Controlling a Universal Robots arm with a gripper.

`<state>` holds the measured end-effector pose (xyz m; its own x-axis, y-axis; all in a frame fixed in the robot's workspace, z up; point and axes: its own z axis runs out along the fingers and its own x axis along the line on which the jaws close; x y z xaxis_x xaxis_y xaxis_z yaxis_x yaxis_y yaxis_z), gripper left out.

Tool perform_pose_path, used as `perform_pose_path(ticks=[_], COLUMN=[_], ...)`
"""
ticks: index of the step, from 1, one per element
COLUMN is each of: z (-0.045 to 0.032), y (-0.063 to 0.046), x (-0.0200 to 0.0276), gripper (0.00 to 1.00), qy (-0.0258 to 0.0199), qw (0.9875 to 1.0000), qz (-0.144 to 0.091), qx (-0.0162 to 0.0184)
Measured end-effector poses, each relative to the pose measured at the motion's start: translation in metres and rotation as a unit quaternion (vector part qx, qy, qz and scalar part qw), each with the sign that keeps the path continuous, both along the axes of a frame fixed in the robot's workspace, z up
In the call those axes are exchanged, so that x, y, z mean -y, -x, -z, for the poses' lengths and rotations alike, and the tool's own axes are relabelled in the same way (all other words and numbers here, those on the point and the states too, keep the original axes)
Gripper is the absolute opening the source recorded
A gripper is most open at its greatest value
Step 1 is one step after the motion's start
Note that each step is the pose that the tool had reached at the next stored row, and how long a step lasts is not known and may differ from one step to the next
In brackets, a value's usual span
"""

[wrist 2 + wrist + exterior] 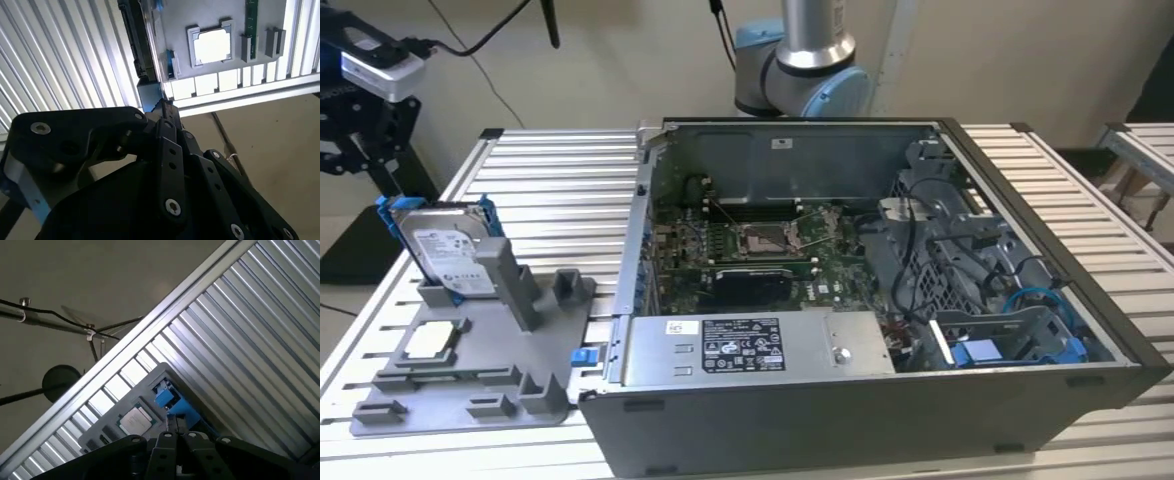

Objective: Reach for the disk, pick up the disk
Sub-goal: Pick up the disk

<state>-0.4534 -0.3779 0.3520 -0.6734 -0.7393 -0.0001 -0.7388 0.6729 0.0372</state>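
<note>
Black jointed tool [164,106] up close in the second wrist view, fingertips drawn together, clasping nothing. Hangs near the blue-framed edge of one disk [447,250], contact impossible to judge. Flat silver rectangle, white label, bright blue plastic bracket; stands upright in a slot of one grey plastic fixture [467,385] at the exterior view's left, hemmed by upright grey posts [507,280]. Flat on the same fixture, nearer the exterior camera, one small white-silver square chip [430,340]. Just beside the fixture, toward the exterior view's right, one open grey computer case [854,430]: one green motherboard [761,240], tangled cables [947,240], one long silver power supply [734,345] along the near wall. Beneath everything, ribbed aluminium tabletop [547,190].
</note>
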Motion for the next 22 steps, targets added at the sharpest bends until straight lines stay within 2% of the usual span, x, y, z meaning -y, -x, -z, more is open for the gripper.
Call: perform_pose_path(ticks=[4, 8, 11, 13, 17, 22], z=[-0.0001, -0.0001, -0.0001, -0.0001, -0.0001, -0.0001], y=[0.0000, 0.0000, 0.0000, 0.0000, 0.0000, 0.0000], x=[0.0000, 0.0000, 0.0000, 0.0000, 0.0000, 0.0000], gripper=[0.00, 0.00, 0.00, 0.00, 0.00, 0.00], qy=[0.0000, 0.0000, 0.0000, 0.0000, 0.0001, 0.0000], qw=[0.9994, 0.9986, 0.9969, 0.9953, 0.9911, 0.9840], qz=[-0.034, -0.054, -0.079, -0.097, -0.133, -0.178], qx=[0.0004, 0.0004, 0.0005, 0.0007, 0.0019, 0.0019])
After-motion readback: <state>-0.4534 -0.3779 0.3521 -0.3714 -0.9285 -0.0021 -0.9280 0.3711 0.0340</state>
